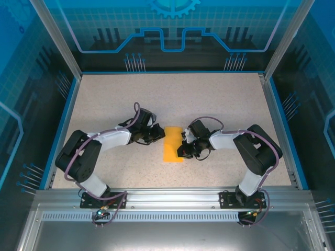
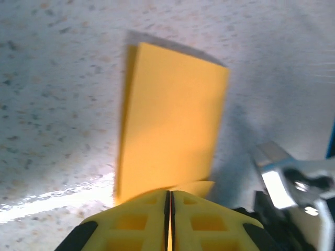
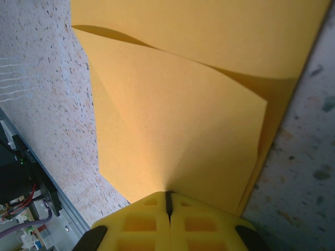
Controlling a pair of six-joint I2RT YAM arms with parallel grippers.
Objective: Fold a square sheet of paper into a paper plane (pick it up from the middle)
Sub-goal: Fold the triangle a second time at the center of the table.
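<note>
1. Counting from left to right, you have two arms, the left arm (image 1: 102, 141) and the right arm (image 1: 246, 144), with one gripper on each, one square sheet of paper (image 1: 173, 144), and one speckled table (image 1: 209, 99) under it all
2. Your left gripper (image 1: 156, 134) sits at about 10 o'clock from the paper, right at its edge. In the left wrist view its yellow fingers (image 2: 141, 219) are pressed together with only a hairline slit between them. The paper's near edge and a small raised corner reach the fingertips, but you cannot tell whether any paper is pinched there
3. The paper lies near the middle of the table, between the two grippers. It is plain orange-yellow and doubled over into a narrow rectangle, its long sides running 12 to 6 o'clock. The left wrist view is blurred but shows it flat, with a second layer peeking out along one long side
4. Your right gripper (image 1: 185, 142) is at between 4 and 5 o'clock from the paper's middle, touching it. In the right wrist view its jaws are closed on the top layer, which bows up off the lower layer and narrows to a point at the fingertips
</note>
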